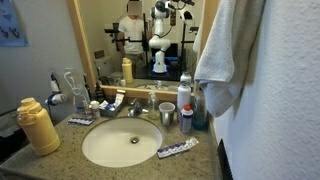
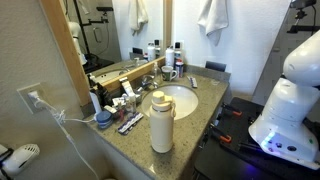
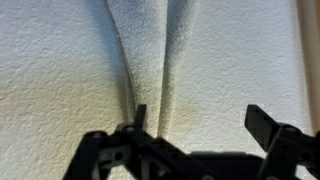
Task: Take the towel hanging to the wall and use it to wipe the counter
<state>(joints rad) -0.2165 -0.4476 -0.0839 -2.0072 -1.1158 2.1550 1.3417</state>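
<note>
Bathroom vanity, towel on the wall, claw open before it.

The speckled bench [image 1: 60, 150] is crowded along its back edge with bottles; the towel [image 1: 222, 50] hangs on the stippled wall [image 1: 285, 100] above the bench's far corner. In the wrist view the claw [image 3: 196, 125] stands wide open, holding nothing, close to the towel's hanging folds. A shallow pinch could slip off the soft terry, and a dragged towel could topple the spray bottle [image 1: 184, 103] below. The towel's hook is out of frame.
</note>
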